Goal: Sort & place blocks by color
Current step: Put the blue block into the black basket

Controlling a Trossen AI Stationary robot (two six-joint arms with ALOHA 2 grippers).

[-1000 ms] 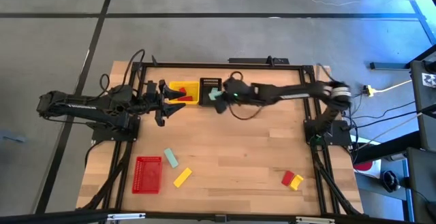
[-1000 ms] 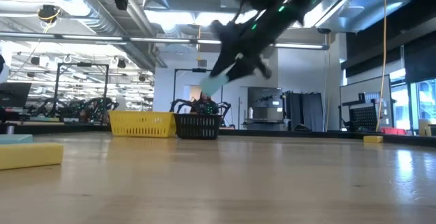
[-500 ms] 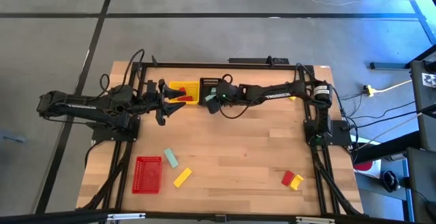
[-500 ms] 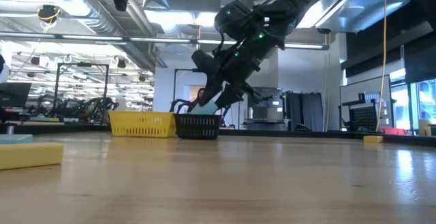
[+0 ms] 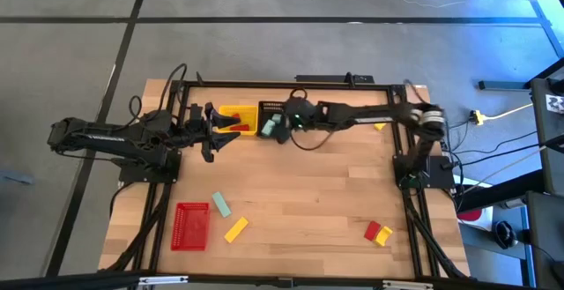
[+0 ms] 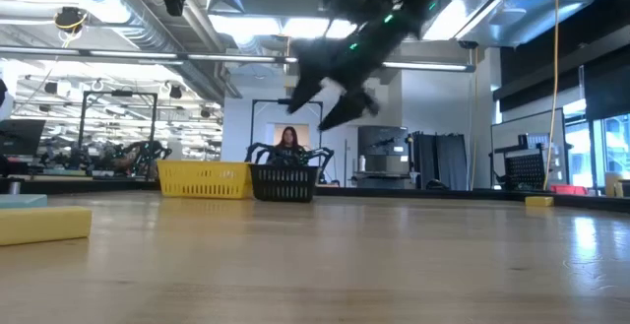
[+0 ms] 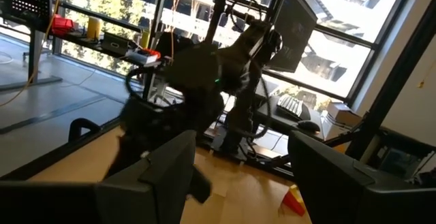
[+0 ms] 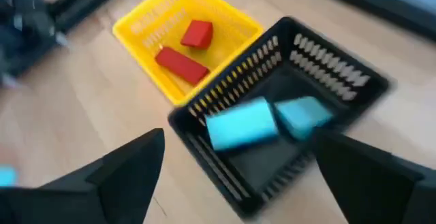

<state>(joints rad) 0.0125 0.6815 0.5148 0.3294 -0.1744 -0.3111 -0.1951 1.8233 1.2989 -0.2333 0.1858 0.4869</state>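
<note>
Inside the black basket [image 8: 286, 108]: two teal blocks [image 8: 242, 124], side by side, one longer, one squarer. Next door, touching it, the yellow basket [image 8: 146, 26] with two red blocks [image 8: 180, 64] lying in it. Both baskets at the far edge of the bench [image 5: 308, 193]. Nearer the front edge: a red basket [image 5: 191, 225], a teal block [image 5: 220, 205] and a yellow block [image 5: 235, 229] just beside it; well apart to the right, a red block [image 5: 372, 230] touching another yellow block [image 5: 383, 236]. No readable writing or labels anywhere.

Above the black basket, the right gripper [image 8: 238, 166], arm stretched long across the back of the bench, jaws spread wide and empty. At the left of the yellow basket, the left gripper [image 5: 218, 131], arm high and extended, jaws parted, holding nothing.
</note>
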